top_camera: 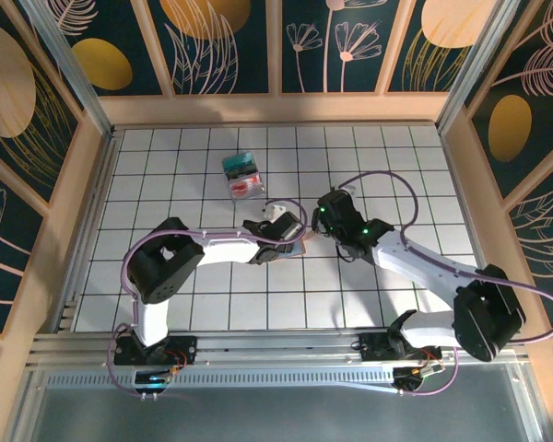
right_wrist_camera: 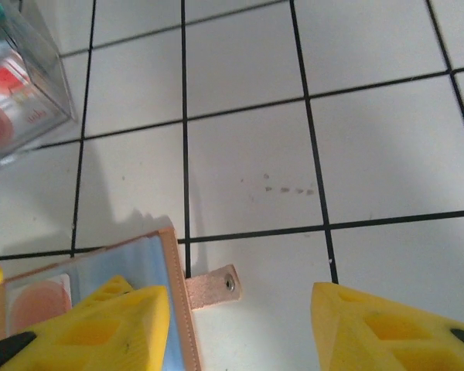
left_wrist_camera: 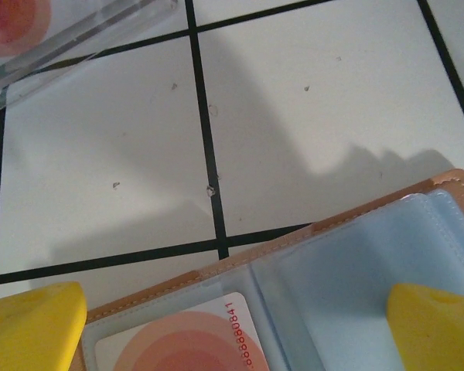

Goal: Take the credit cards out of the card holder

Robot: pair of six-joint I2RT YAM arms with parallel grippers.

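**Left gripper spread wide over the opened card holder**

I am working on a white tiled table [top_camera: 166, 166] with black grid lines. Walls of dark teal panels [top_camera: 226, 64] with gold flower drawings, framed in pale wood, are standing round it. A small clear plastic box [top_camera: 242, 175] with teal and red contents is lying further back on the tiles.

The flat tan-pink leather card holder [left_wrist_camera: 356, 263] is lying unfolded near the middle of the table, grey-blue inside facing up, right beneath my two grippers. In the left wrist view its long axis is running across from one yellow finger to the other, and its tan far edge is climbing toward the right. In the right wrist view a short tan clasp tab [right_wrist_camera: 213, 284] with a metal snap is pointing out sideways from its end onto bare tile. A card with pink and orange rings [left_wrist_camera: 178, 344] and red digits is sitting in one pocket.

I am holding my left gripper [left_wrist_camera: 233, 332] spread wide above the card holder, gripping nothing. My right gripper [right_wrist_camera: 240, 317] is gaping about half as wide, with one finger over the card holder's end and the other over bare tile, and nothing between them. Whether any finger is touching the leather I cannot tell.

From above, my wrists are covering nearly all of the card holder except a tan sliver. Both wrist views are cutting off its near part. The card's digits are cropped at the frame edge and I am not able to read them in full.
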